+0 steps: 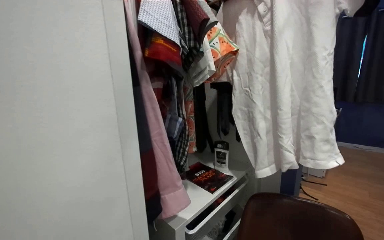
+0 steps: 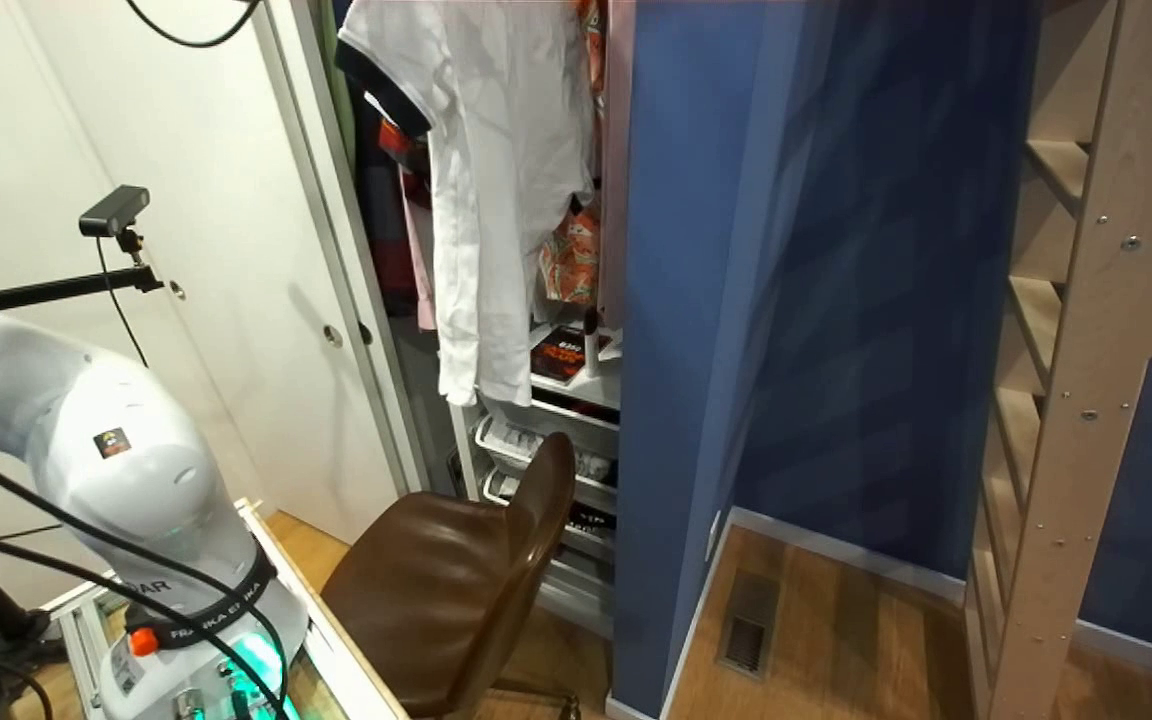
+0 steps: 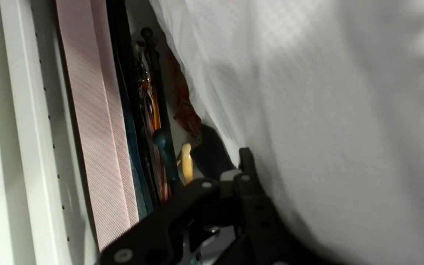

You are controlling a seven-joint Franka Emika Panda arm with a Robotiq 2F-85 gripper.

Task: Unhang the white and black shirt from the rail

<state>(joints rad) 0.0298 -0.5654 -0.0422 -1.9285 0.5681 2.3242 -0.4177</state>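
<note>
Your gripper [image 3: 230, 174] is pressed together — on what, if anything, can't be told. Beside it, the shirt [image 1: 278, 96] hangs past the front edge of the shelf [image 1: 196, 197] — a hasty pull might snag the melon shirt [image 1: 223, 41].

White and black shirt [image 2: 501, 150] beyond the brown chair [image 2: 426, 570], robot arm [image 2: 141, 485] at near left, wooden ladder [image 2: 1091, 340] at right.

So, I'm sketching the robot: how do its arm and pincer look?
The arm is white and rounded, with a black band lettered FRANKA EMIKA, a dark sticker, a reddish knob and black cables in front. The pincer is black with pale screws.
</note>
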